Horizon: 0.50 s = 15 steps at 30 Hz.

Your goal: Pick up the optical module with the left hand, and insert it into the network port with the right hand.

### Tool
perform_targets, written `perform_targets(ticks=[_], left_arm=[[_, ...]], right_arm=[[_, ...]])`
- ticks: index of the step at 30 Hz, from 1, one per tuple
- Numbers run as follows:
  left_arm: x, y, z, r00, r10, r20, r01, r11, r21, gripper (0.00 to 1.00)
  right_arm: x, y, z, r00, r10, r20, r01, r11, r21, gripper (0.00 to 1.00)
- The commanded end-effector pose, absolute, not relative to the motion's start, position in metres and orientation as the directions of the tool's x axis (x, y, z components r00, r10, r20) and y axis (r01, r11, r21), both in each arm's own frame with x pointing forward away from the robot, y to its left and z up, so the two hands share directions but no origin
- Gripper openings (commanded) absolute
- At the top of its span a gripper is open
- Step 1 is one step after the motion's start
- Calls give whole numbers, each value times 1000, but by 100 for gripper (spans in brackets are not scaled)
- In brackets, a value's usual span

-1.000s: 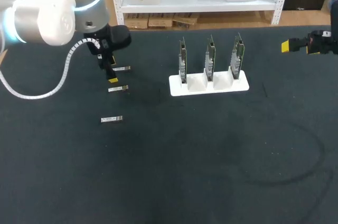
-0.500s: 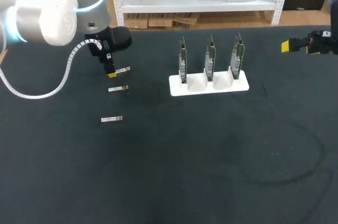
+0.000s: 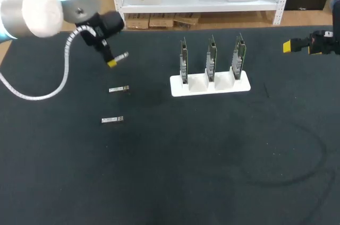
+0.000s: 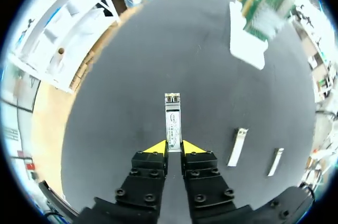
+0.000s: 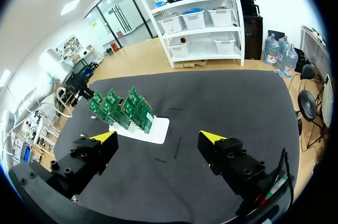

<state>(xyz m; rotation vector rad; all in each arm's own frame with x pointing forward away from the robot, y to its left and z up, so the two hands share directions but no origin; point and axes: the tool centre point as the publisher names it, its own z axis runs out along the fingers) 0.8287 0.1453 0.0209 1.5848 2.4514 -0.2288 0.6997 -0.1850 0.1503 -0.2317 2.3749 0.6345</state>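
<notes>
My left gripper (image 3: 111, 62) (image 4: 174, 147) is shut on a silver optical module (image 3: 121, 55) (image 4: 172, 120), held above the table at the far left; the module sticks out ahead of the yellow tips. Two more modules lie on the mat below it, one (image 3: 119, 89) (image 4: 237, 147) nearer and one (image 3: 112, 120) (image 4: 274, 161) farther toward the front. A white stand (image 3: 210, 85) (image 5: 145, 131) at the table's middle carries three upright green network cards (image 3: 211, 58) (image 5: 120, 109). My right gripper (image 3: 289, 46) (image 5: 158, 137) hangs wide open at the far right edge, holding nothing.
The dark mat (image 3: 212, 156) covers the whole table. My left arm's white cable (image 3: 64, 79) loops over the far-left part of it.
The left gripper closed on the topmost module and lifted it off the mat, moving up and back. The right arm has not moved.
</notes>
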Motion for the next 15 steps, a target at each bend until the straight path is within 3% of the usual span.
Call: perform_targets(ticks=[1,8,15], left_arm=[[805,157,56,-401,822,-405,897,442,9,0],[789,143,114,-338,723,-603,901,434,16,0],[778,137,133,-313,657,-686,899,438,9,0]], right_arm=[[699,-185,151,-767,-1,-641,-319,868,381,100],[699,-185,151,-767,-1,-641,-319,868,381,100],[699,-185,151,-767,-1,-641,-319,868,381,100]])
